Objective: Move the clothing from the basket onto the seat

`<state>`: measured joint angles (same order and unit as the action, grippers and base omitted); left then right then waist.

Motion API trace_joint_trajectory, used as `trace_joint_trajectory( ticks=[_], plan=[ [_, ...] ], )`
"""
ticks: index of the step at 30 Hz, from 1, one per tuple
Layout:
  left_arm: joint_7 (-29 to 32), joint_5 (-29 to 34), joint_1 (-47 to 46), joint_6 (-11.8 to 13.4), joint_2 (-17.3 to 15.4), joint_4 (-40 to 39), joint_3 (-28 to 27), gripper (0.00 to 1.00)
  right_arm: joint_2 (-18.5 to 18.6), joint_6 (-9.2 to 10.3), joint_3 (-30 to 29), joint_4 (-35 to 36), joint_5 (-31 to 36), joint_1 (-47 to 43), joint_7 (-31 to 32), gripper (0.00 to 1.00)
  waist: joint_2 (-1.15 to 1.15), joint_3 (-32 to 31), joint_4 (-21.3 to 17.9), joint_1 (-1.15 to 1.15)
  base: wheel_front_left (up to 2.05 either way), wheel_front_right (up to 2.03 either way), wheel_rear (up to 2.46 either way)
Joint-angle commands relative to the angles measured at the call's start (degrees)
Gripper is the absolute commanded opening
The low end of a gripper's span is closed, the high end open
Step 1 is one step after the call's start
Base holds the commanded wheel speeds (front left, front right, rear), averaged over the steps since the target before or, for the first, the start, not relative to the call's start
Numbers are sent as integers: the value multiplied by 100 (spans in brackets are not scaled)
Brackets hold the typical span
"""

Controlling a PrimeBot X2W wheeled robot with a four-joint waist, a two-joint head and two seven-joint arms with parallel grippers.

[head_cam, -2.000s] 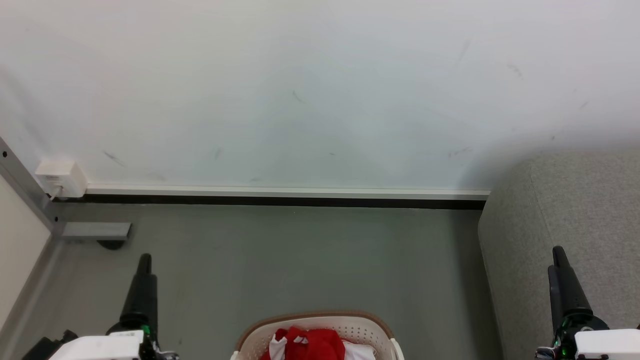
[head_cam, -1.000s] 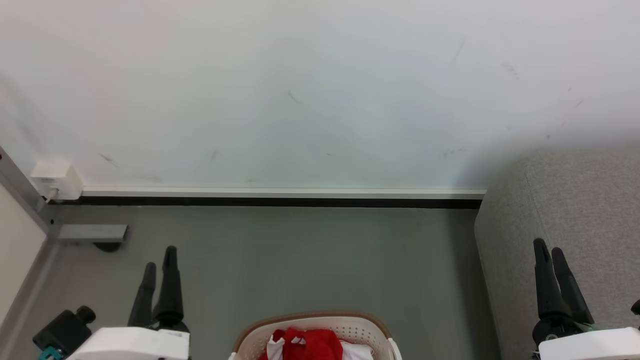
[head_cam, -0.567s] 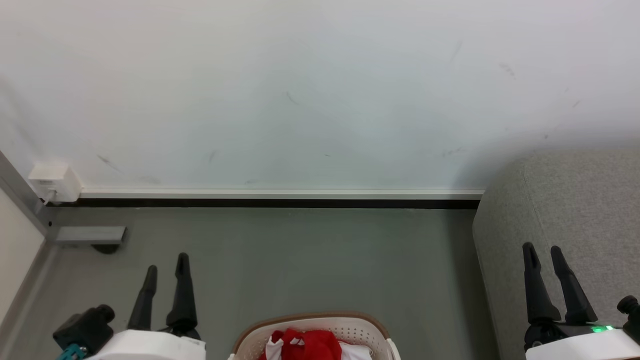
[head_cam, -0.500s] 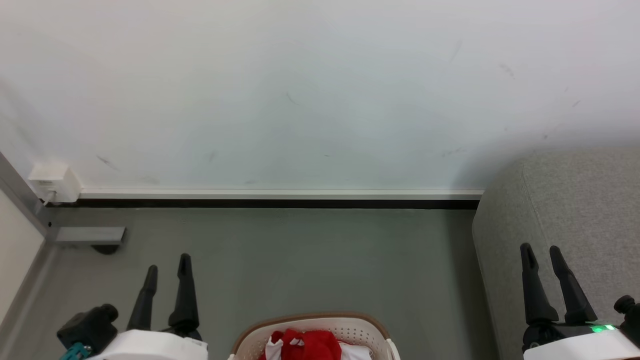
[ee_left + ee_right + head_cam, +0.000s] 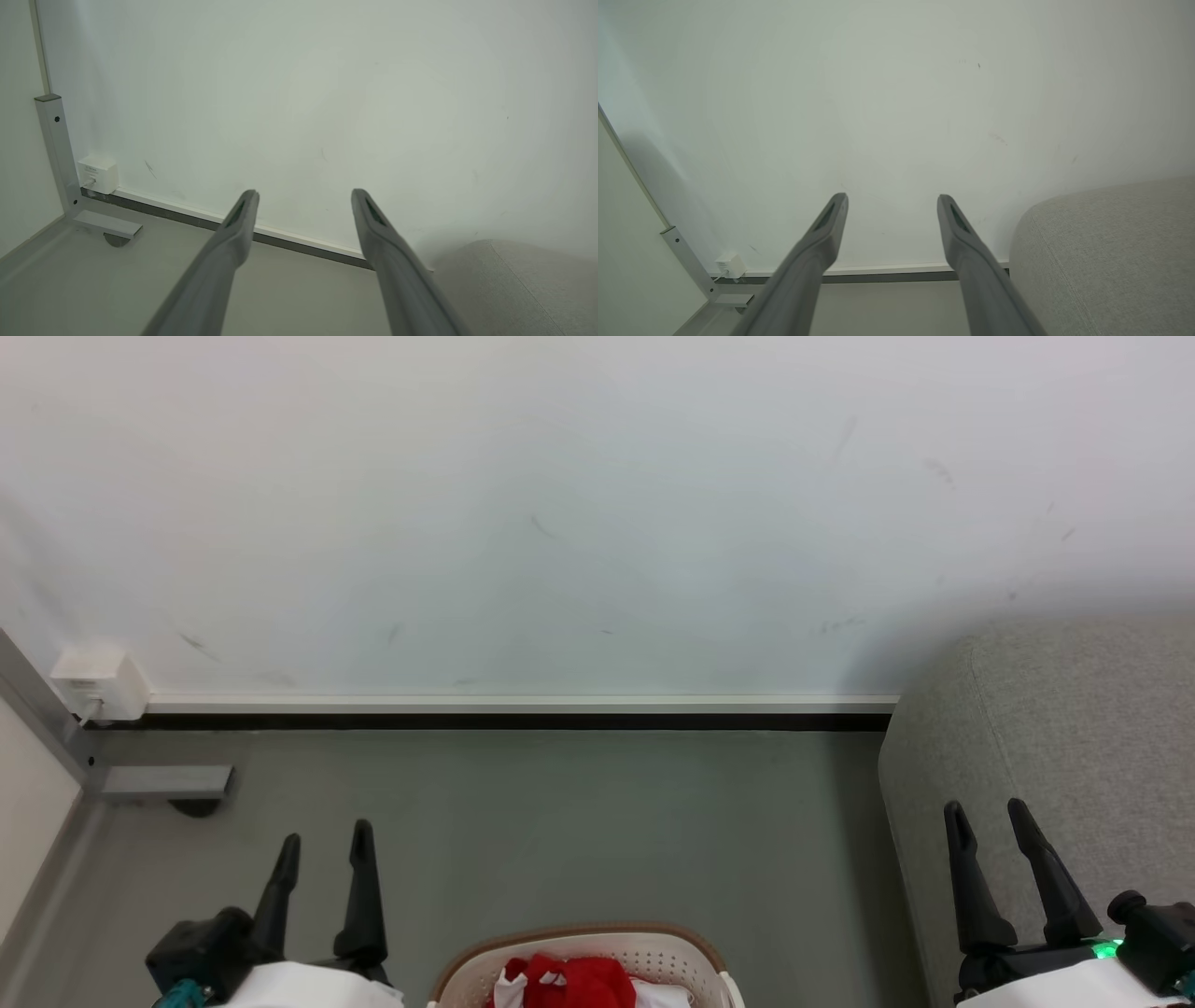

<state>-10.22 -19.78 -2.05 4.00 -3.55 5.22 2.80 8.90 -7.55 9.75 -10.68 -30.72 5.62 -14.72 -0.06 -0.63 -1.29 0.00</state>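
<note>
Clothing (image 5: 574, 983), red with some white, lies bunched inside the cream perforated basket (image 5: 579, 933), which stands on the grey floor (image 5: 597, 821). The grey sofa (image 5: 1074, 728) is to its right, near the wall. The left gripper (image 5: 327, 833) hovers beside the basket, fingers wide apart and holding nothing. The right gripper (image 5: 984, 806), equally wide and unloaded, hangs before the sofa.
</note>
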Motion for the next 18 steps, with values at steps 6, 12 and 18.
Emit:
trace_joint_trajectory(
  ticks=[6,12,18],
  plan=[
    [-113,397,16,46,-76,-21,62,100,-51,8,-49,-47,430,-8,-36,100,0,-3,2,0,0,0,0],
    [-191,657,25,68,-83,14,108,100,-91,9,-37,-91,694,10,-37,100,0,-9,-4,0,0,0,0],
    [-271,921,33,94,-82,39,145,100,-141,10,-51,-97,1002,10,-39,100,0,-14,-16,0,0,0,0]
  ],
)
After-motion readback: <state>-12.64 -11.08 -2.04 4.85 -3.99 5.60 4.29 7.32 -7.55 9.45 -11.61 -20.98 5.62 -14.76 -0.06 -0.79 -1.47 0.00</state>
